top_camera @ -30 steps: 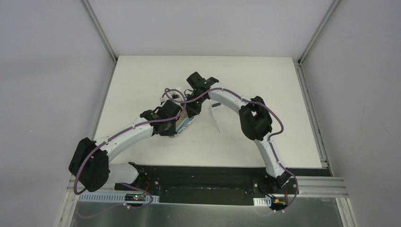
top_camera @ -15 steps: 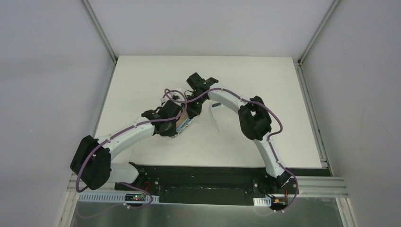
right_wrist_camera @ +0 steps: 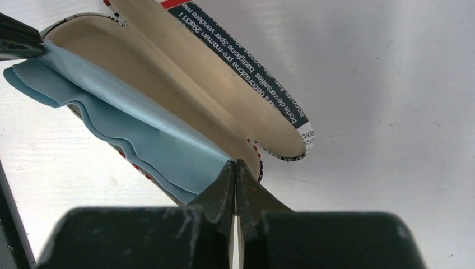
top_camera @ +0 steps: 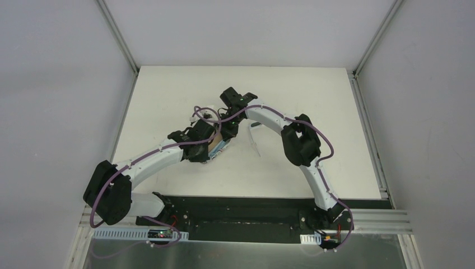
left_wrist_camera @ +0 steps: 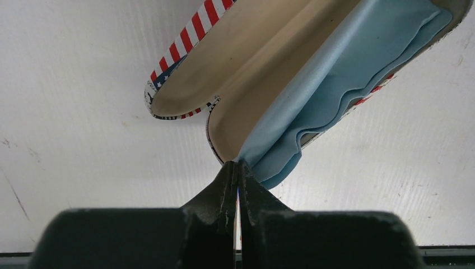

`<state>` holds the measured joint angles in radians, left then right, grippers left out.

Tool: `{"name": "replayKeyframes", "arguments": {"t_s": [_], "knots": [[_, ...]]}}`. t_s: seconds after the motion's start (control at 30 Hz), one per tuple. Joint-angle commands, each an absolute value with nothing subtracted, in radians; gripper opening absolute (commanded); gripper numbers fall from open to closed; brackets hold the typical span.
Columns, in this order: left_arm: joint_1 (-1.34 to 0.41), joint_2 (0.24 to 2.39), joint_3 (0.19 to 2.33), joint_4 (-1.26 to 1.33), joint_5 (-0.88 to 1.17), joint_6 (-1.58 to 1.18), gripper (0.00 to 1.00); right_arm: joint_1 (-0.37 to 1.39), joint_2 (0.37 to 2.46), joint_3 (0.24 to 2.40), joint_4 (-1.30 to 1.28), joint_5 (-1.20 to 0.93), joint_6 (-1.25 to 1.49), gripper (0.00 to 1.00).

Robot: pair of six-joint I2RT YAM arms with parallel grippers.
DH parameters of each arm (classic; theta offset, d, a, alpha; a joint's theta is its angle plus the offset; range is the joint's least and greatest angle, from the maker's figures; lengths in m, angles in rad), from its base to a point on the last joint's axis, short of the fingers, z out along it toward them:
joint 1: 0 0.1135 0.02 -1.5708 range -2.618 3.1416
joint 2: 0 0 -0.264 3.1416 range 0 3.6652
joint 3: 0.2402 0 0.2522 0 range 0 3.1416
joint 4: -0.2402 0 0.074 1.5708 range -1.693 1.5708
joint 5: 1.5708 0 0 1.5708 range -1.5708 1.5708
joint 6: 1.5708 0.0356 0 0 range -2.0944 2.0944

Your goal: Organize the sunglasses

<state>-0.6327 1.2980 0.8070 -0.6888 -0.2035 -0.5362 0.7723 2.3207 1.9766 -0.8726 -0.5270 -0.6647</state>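
The open case [left_wrist_camera: 252, 56] lies on the white table, beige inside, with a red-striped and black printed shell. The light blue cloth [left_wrist_camera: 341, 67] is draped along its lower half. My left gripper [left_wrist_camera: 237, 164] is shut on one corner of the cloth at the case's near end. At the opposite end my right gripper [right_wrist_camera: 235, 163] is shut on another corner of the cloth [right_wrist_camera: 134, 123], over the case [right_wrist_camera: 190, 84]. The sunglasses [top_camera: 255, 144], thin and white, lie on the table just right of both grippers, seen only in the top view.
Both arms meet over the middle of the table [top_camera: 168, 101]. A tip of the left gripper's fingers [right_wrist_camera: 17, 42] shows at the top left of the right wrist view. A black base rail [top_camera: 241, 210] runs along the near edge.
Both arms have shifted only slightly. Each gripper stays shut on the cloth over the case.
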Motion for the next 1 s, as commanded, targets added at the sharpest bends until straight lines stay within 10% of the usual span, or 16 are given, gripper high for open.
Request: {"name": "replayKeyframes", "arguments": {"t_s": [0.0, 0.83, 0.97], "knots": [[-0.620, 1.295, 0.808, -0.699, -0.232, -0.549, 0.00, 0.787, 2.329, 2.023, -0.848, -0.502, -0.676, 0.00], [-0.617, 1.303, 0.822, -0.710, -0.235, -0.548, 0.03, 0.790, 2.318, 2.004, -0.819, -0.476, -0.629, 0.11], [-0.618, 1.288, 0.835, -0.720, -0.236, -0.549, 0.18, 0.792, 2.308, 2.000, -0.806, -0.473, -0.605, 0.19]]}}
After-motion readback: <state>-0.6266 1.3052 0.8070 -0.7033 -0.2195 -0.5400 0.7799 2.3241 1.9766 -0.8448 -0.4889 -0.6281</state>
